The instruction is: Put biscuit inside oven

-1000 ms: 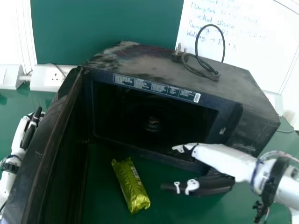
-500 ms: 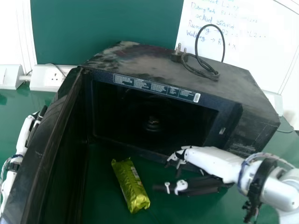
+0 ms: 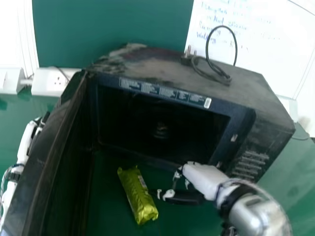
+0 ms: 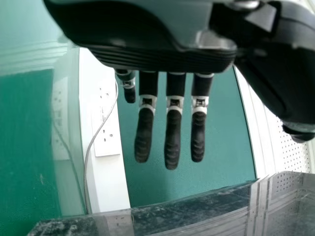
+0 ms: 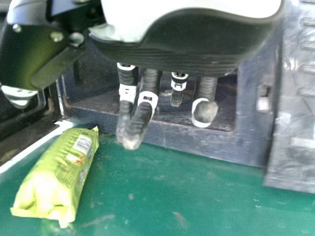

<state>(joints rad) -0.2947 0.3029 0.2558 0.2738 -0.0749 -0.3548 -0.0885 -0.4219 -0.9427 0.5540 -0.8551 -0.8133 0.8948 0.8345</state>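
One green biscuit packet lies slantwise on the bench, in front of the oven's opening and outside it, in the same spot as in both earlier frames. The change is mostly on the right side. The right hand has come leftward across the front of the oven since the first frame, and its thumb now reaches to just beside the packet; whether they touch, I cannot tell. Its forearm has swung round too, now coming in from the lower right, so the ridged panel at the oven's right side shows more fully than half a second ago.

The right fingers, held out more levelly in the first frame, now point downward. In the right wrist view they are released and loosely bent, apart from one another, with nothing in their grasp.

The left hand, on the far side of the open oven door, has shifted slightly since the first frame and sits much as it did in the second. Its fingers hang straight and released. The oven, its door and the black cable on top have stayed put.
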